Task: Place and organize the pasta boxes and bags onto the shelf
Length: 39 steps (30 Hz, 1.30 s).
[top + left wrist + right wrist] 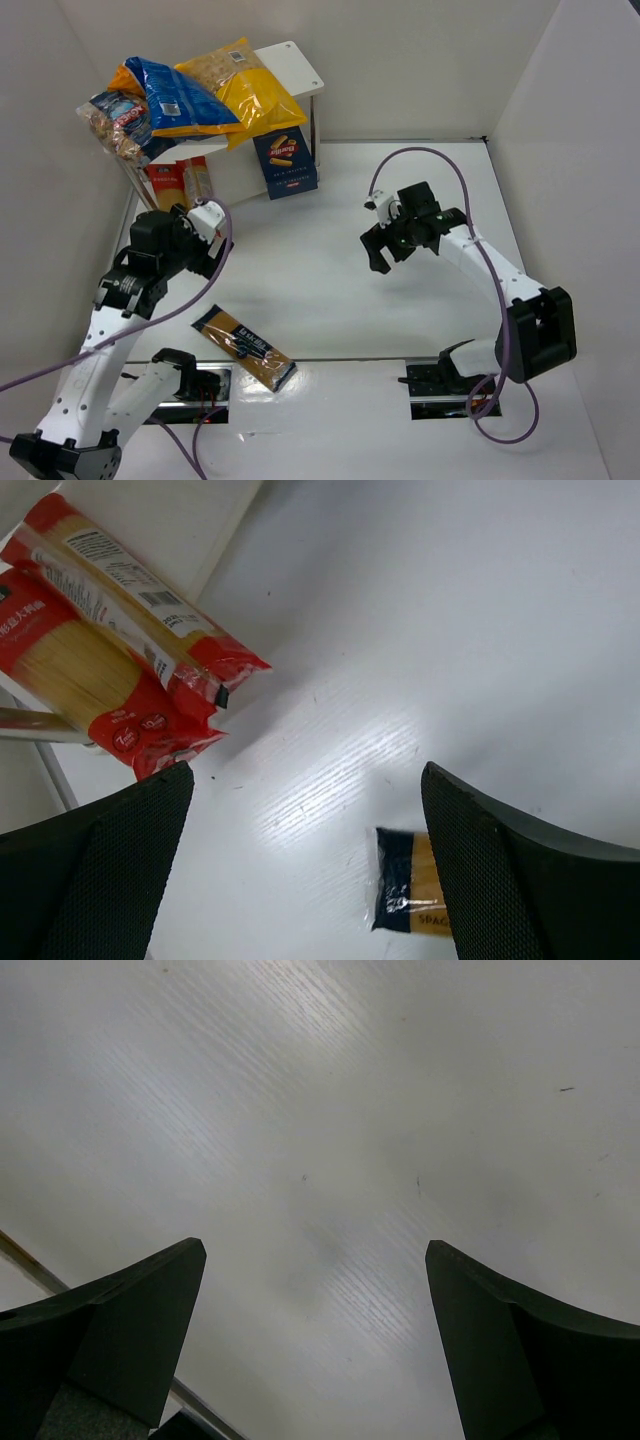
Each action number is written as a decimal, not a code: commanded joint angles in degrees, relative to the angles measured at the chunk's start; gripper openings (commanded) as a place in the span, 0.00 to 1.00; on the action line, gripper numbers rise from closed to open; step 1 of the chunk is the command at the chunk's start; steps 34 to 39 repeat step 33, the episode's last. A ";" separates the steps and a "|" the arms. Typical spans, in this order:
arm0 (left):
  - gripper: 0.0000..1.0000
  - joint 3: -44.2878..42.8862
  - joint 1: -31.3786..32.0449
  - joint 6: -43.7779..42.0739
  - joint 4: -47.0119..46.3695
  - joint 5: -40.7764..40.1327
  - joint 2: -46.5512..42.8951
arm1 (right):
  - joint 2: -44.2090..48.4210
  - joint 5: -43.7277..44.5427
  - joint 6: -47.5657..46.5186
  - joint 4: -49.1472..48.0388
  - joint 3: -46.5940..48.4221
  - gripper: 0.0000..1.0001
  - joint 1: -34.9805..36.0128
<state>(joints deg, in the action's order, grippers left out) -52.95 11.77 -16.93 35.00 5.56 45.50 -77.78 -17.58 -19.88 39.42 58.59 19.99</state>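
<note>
While left gripper point(307, 780) gapes wide, empty, near red spaghetti packets point(110, 670) under shelf point(297, 60) top board, stray finger could drag them out. Right gripper point(315, 1255) wide, empty. Dark-label packet point(243, 347) flat on table point(330, 290): may slip pinch. Top bags point(200, 95) overhang; could topple.

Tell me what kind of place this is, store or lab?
Most likely a lab test cell, not a store: plain white walls box in the white table, and a small shelf has a few pasta bags piled on top.
</note>
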 commanded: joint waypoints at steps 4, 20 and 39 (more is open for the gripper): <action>1.00 1.77 -0.70 -8.03 0.79 8.67 -3.30 | 7.55 8.34 7.13 -1.88 -0.04 1.00 -1.96; 1.00 9.35 -0.70 -8.03 -2.66 10.08 -5.77 | 10.81 15.04 11.79 -5.32 -2.34 1.00 -9.44; 1.00 9.35 -0.70 -8.65 -2.66 10.61 -4.54 | 10.28 15.04 11.79 -5.84 -2.34 1.00 -9.44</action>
